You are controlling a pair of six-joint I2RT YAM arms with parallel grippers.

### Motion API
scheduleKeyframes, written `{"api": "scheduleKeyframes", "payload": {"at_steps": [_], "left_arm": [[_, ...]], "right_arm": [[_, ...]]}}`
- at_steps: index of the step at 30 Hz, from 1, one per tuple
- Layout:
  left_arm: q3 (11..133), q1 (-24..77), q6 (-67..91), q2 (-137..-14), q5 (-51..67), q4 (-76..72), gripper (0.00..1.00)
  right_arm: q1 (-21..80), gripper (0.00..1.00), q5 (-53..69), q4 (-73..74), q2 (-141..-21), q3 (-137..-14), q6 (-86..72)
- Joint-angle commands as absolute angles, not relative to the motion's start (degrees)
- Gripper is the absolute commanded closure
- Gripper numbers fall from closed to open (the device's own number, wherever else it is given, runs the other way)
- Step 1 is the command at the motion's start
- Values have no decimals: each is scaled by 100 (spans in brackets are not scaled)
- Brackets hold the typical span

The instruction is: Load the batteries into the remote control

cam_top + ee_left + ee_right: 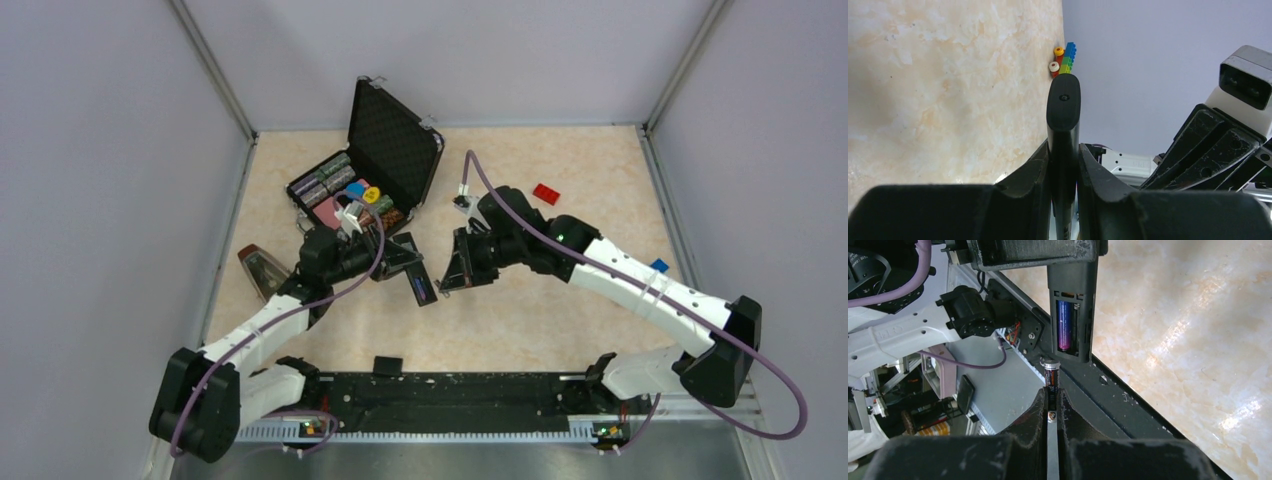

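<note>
My left gripper (392, 256) is shut on the black remote control (420, 282) and holds it above the table, battery recess up. In the left wrist view the remote (1063, 115) stands edge-on between my fingers (1030, 170). In the right wrist view the remote (1071, 300) hangs ahead with its recess open; one purple battery (1064, 325) lies in the left slot and the right slot is bare. My right gripper (1052, 392) is shut on the second battery (1051, 376), whose tip pokes out just below the remote's end. In the top view the right gripper (452, 270) is just right of the remote.
An open black foam-lined case (375, 160) with striped chip stacks and coloured pieces stands at the back left. A red brick (546, 193) and a blue brick (658, 266) lie at the right. A small black cover piece (387, 366) lies by the near rail. A brown object (262, 272) lies at the left.
</note>
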State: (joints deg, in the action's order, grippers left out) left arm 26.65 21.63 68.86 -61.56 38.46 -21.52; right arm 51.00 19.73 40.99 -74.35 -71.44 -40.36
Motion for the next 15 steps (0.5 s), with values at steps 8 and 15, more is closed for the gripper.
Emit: {"api": "scheduleKeyframes", "payload": {"at_steps": [8, 15], "left_arm": [[2435, 2335, 7506, -6156, 3465, -3243, 100], [2417, 2364, 7497, -6148, 3397, -3233, 100]], "right_arm": [[5144, 100, 1873, 4782, -7717, -7787, -3960], [5142, 100, 1804, 4808, -7885, -7777, -4046]]}}
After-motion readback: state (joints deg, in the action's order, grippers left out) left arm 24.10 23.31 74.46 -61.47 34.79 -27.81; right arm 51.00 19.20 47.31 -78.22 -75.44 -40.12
